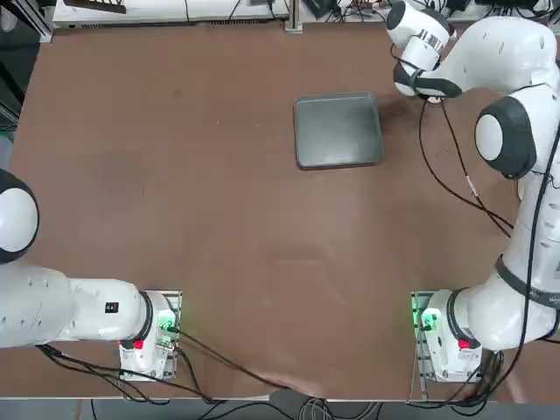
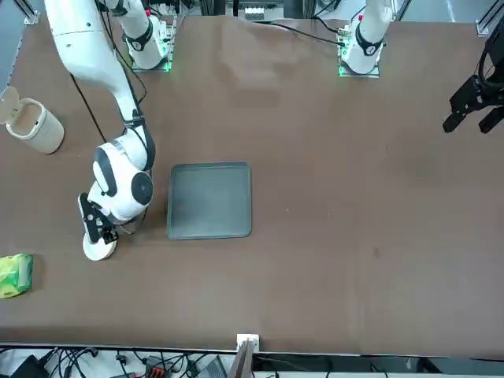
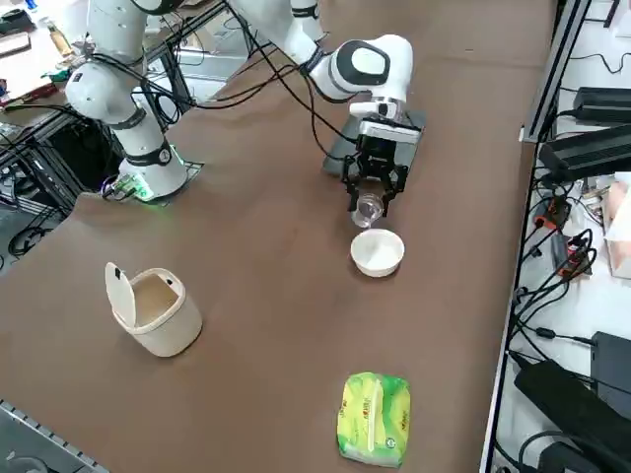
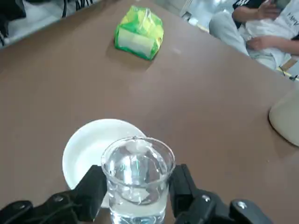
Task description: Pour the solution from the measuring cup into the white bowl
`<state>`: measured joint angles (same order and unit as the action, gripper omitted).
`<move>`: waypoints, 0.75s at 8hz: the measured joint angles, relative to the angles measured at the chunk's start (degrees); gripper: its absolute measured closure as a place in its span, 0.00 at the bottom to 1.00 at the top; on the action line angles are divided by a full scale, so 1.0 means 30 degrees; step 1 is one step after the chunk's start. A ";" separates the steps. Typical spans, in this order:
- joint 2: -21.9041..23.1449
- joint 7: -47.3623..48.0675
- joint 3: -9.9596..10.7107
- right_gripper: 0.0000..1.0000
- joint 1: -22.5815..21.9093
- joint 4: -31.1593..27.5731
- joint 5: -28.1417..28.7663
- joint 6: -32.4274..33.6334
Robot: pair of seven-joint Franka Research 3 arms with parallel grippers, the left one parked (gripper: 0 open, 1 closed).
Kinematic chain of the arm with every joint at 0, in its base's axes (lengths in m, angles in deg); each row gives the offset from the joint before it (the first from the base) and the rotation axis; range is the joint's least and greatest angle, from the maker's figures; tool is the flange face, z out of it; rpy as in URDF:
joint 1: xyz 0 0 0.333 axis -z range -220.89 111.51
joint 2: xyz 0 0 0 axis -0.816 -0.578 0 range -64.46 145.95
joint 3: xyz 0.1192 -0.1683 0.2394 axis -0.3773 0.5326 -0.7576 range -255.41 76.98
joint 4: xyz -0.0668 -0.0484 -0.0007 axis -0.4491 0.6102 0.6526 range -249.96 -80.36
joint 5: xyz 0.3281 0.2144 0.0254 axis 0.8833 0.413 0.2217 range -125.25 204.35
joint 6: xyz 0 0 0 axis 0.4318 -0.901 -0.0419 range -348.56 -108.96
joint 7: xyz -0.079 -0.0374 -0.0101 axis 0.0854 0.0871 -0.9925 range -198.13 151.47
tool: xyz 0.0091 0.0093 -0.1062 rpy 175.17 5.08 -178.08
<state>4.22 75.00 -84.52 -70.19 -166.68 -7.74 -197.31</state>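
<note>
Measuring cup [image 4: 136,179], small clear glass, clamped in right gripper [image 3: 373,193], tilting above small round white bowl [image 3: 378,252] at 6 o'clock; overshoot risks spilling onto brown bench [image 3: 256,296].

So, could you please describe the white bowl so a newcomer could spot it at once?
Start at the grey tray; the right gripper beside it holds a tilted glass cup. The bowl sits on the table just under that cup: small, round, plain white, unlike the taller lidded bin.

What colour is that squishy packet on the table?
The packet is green and yellow, clearest in the right wrist view.
</note>
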 joint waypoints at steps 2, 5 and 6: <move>0.0010 -0.2642 0.0021 0.26 0.0290 0.0846 0.2156 0.0001; 0.0010 -0.5805 0.0060 0.26 0.1004 0.1117 0.4251 0.0008; 0.0008 -0.6944 0.0081 0.26 0.1202 0.1204 0.5116 0.0008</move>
<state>4.24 54.17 -84.27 -66.58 -163.07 7.60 -197.29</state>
